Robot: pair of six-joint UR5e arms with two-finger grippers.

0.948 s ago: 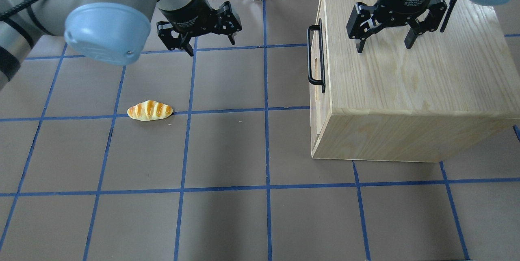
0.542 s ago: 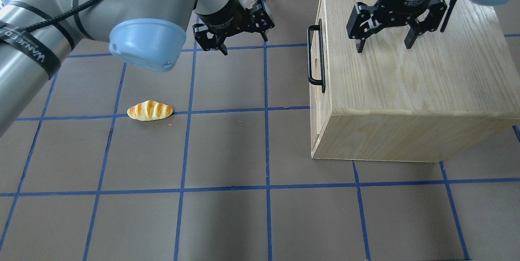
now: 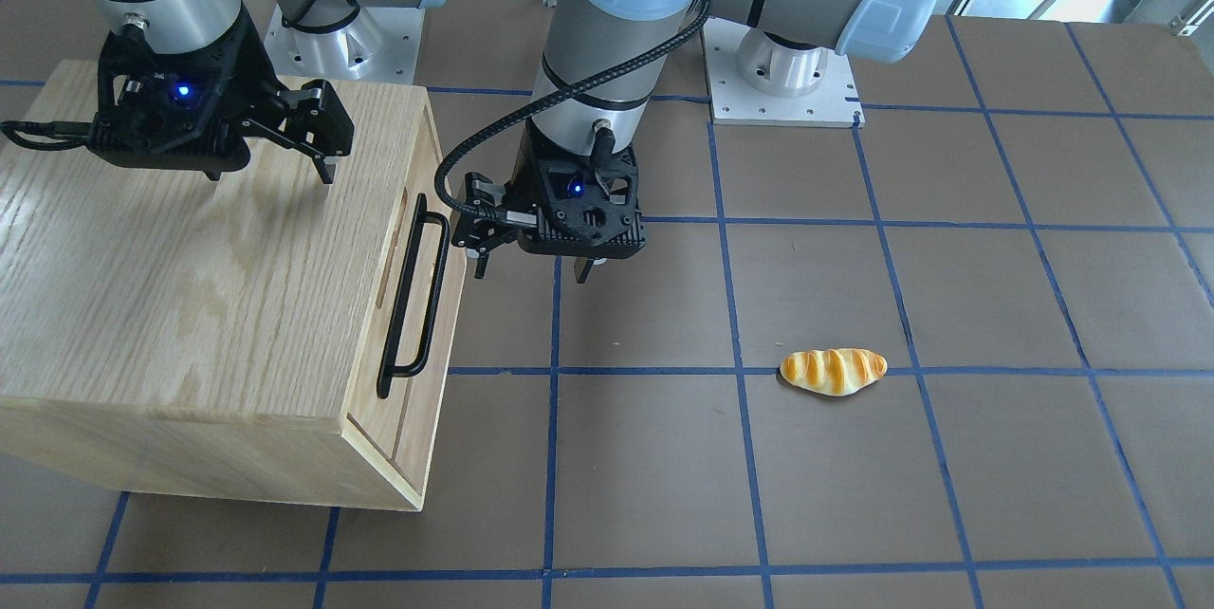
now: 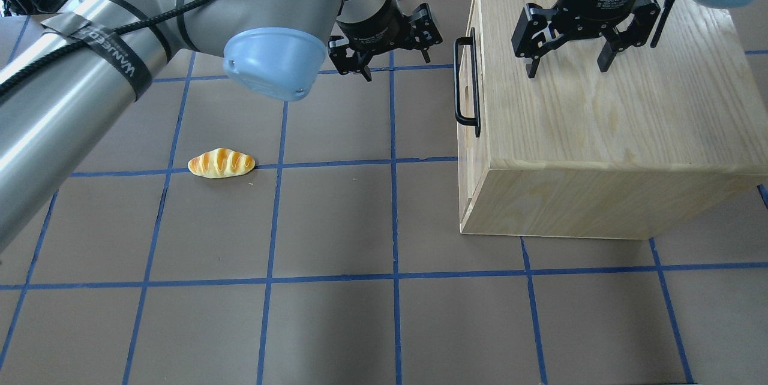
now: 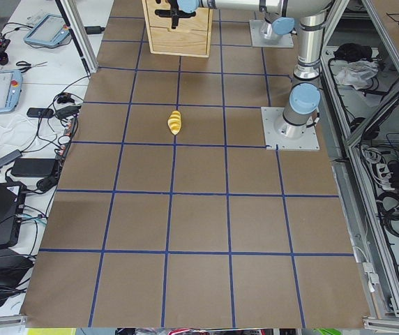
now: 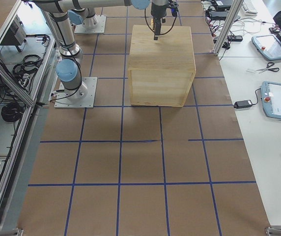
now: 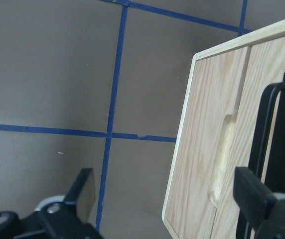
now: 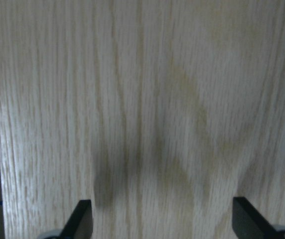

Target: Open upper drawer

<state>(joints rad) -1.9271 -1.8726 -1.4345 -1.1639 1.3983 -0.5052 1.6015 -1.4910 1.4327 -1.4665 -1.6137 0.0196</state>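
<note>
The upper drawer (image 4: 468,82) sits shut in the left face of the oak cabinet (image 4: 600,103). Its long black bar handle (image 4: 457,82) also shows in the front-facing view (image 3: 414,301). In the left wrist view the drawer front (image 7: 259,69), a slot (image 7: 222,159) and the handle (image 7: 272,149) fill the right side. My left gripper (image 4: 393,64) is open and empty, hovering just left of the handle's far end, apart from it. My right gripper (image 4: 568,67) is open and empty, just above the cabinet top.
A toy bread roll (image 4: 221,163) lies on the brown, blue-gridded table, well left of the cabinet. The cabinet stands at the table's right half. The arm bases (image 3: 782,68) are bolted at the robot side.
My left arm has swung right across the table, bringing its open gripper close to the drawer handle. The right gripper, the cabinet and the bread roll have not moved.
</note>
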